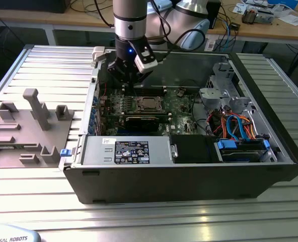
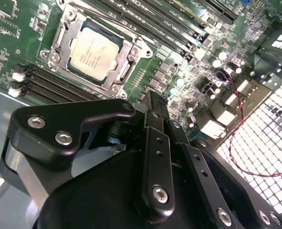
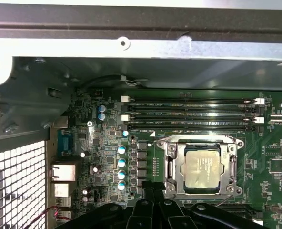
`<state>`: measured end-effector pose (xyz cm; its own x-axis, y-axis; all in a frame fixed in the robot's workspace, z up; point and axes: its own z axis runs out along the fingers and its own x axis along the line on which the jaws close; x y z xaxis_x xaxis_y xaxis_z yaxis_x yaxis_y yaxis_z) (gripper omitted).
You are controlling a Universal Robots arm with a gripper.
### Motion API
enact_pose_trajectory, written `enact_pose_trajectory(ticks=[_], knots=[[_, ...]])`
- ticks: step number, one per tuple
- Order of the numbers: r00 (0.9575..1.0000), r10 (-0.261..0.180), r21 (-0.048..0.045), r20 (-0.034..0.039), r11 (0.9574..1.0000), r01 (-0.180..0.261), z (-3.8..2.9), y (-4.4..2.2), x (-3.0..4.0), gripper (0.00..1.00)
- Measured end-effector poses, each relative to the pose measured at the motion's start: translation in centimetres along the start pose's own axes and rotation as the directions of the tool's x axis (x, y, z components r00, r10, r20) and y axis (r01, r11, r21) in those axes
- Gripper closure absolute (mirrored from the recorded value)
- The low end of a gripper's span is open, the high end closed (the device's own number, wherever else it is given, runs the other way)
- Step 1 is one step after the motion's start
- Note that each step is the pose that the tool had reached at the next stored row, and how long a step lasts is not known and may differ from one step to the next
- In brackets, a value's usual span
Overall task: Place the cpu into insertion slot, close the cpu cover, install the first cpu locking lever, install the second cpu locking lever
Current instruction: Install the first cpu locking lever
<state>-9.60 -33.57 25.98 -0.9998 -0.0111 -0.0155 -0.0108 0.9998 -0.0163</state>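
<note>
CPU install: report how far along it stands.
Done: the cpu sits in the insertion slot, and the cpu cover lies flat around it. In hand: nothing visible; the claw hangs above the board beside the socket. Whether the locking levers are latched cannot be told.

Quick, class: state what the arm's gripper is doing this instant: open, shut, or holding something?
Gripper: shut, fingers together, holding nothing, beside the cpu seated under the cpu cover.
</note>
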Motion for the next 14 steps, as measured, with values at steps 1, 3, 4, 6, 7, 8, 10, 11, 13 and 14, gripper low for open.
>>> enact_pose_trajectory(ticks=[1,3,4,6,7,8,10,11,13,14], knots=[[1.0,0.0,0.0001,-0.0001,1.0,0.0,-0.01,0.02,0.11,0.89],[1.0,0.0,0.0,0.0,1.0,0.0,-0.01,0.12,0.23,0.89],[1.0,0.0,0.0001,-0.0001,1.0,0.0,-0.01,0.17,0.26,0.89],[1.0,0.0,0.0,0.0,1.0,0.0,-0.01,0.28,0.34,0.89],[1.0,0.0,0.0001,-0.0001,1.0,0.0,-0.01,0.34,0.4,0.89],[1.0,0.0,0.0001,-0.0001,1.0,0.0,-0.02,0.38,0.44,0.89],[1.0,0.0,0.0,0.0,1.0,0.0,-0.02,0.47,0.52,0.89],[1.0,0.0,0.0,0.0,1.0,0.0,-0.02,0.51,0.55,0.89],[1.0,0.0,0.0001,-0.0001,1.0,0.0,-0.02,0.59,0.64,0.89],[1.0,0.0,0.0,-0.0001,1.0,0.0,-0.02,0.63,0.68,0.89]])
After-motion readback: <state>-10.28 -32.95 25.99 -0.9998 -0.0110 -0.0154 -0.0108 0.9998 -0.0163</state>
